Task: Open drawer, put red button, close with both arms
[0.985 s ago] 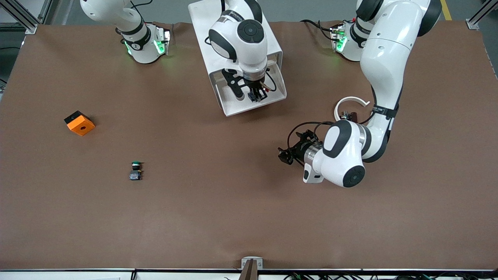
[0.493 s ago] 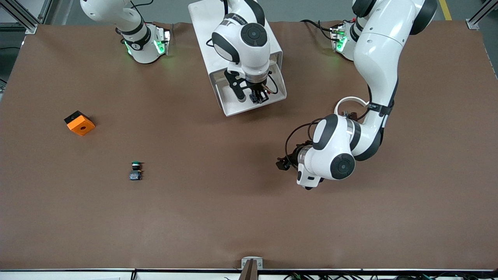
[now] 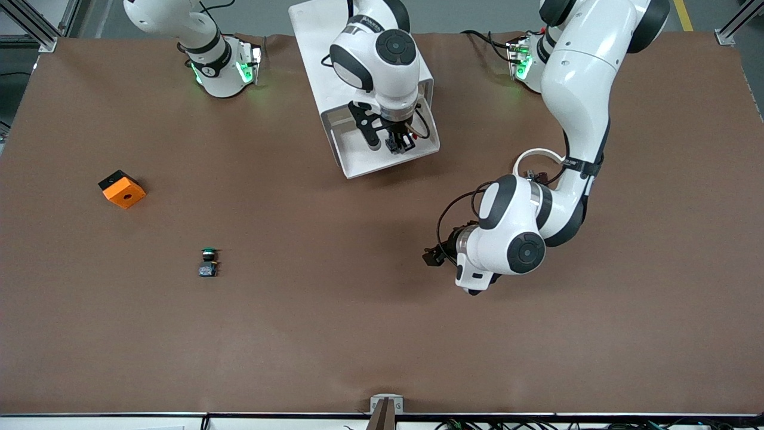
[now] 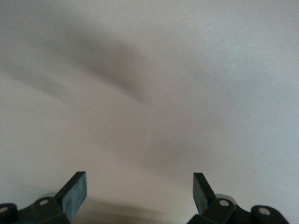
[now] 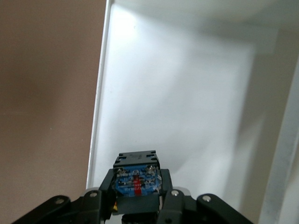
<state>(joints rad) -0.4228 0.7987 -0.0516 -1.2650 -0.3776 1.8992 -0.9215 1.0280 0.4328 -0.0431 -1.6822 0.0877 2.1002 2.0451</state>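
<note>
The drawer [image 3: 382,143] stands pulled out of the white cabinet [image 3: 334,54], its white tray open to view and its front edge nearest the front camera; the cabinet sits on the brown surface [image 3: 334,334] between the two arm bases. The right claw [image 3: 399,143] hangs inside the open drawer, just above its floor; in the right wrist view its fingers [image 5: 170,198] press on either side of the red button [image 5: 136,175], of which the dark block with its blue underside and a red mark is what shows; the claw is gripping the button, which is low over the drawer's white floor [image 5: 187,116]; whether the button touches that floor cannot be told. The left claw [image 3: 434,255] is well above bare surface, toward the left arm's end of the table and nearer the front camera than the drawer, well apart from it; the left wrist view shows its two fingers [image 4: 74,191] spread wide with nothing between them; it is empty and that arm is moving. A green button [image 3: 208,261] lies on the surface toward the right arm's end; an orange cube [image 3: 122,189] with a hole rests farther from the front camera than the green button; a white ring [image 3: 537,156] lies partly hidden under the left arm.
</note>
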